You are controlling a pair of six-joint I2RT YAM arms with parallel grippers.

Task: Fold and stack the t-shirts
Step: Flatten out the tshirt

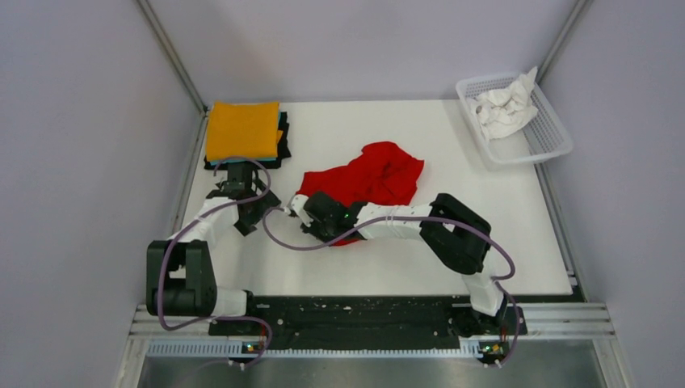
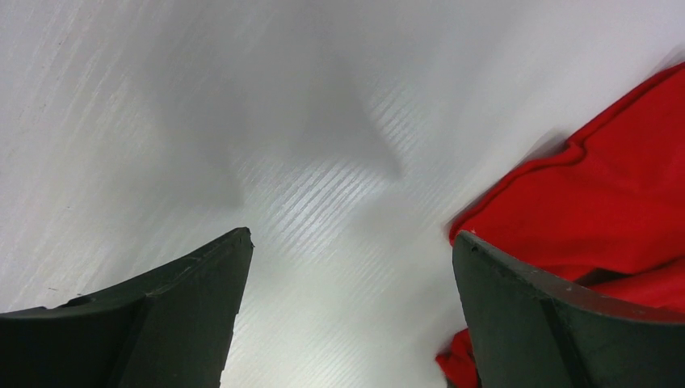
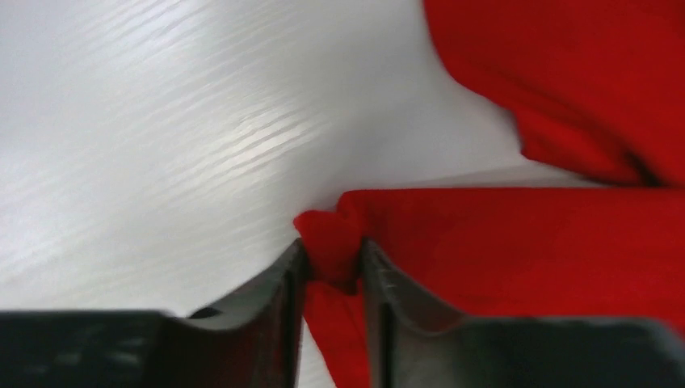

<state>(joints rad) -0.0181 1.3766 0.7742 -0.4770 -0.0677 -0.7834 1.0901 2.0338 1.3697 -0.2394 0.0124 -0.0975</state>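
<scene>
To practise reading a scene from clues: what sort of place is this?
Likely a robotics lab test cell, not a home: the left arm and right arm are bolted to a metal rail, plain grey panels wall in the white table, and a red t-shirt lies crumpled near a folded t-shirt stack.

We see a plain bright red t-shirt point(image 1: 380, 178), an orange t-shirt point(image 1: 242, 129) over teal and black edges point(image 1: 283, 144), our white desk point(image 1: 485, 242) with fine pale ribbing, a white mesh basket point(image 1: 557, 137), white cloth point(image 1: 502, 109), black left hand point(image 2: 351, 236) and right hand point(image 3: 333, 250), mauve cables point(image 1: 284, 242).
</scene>
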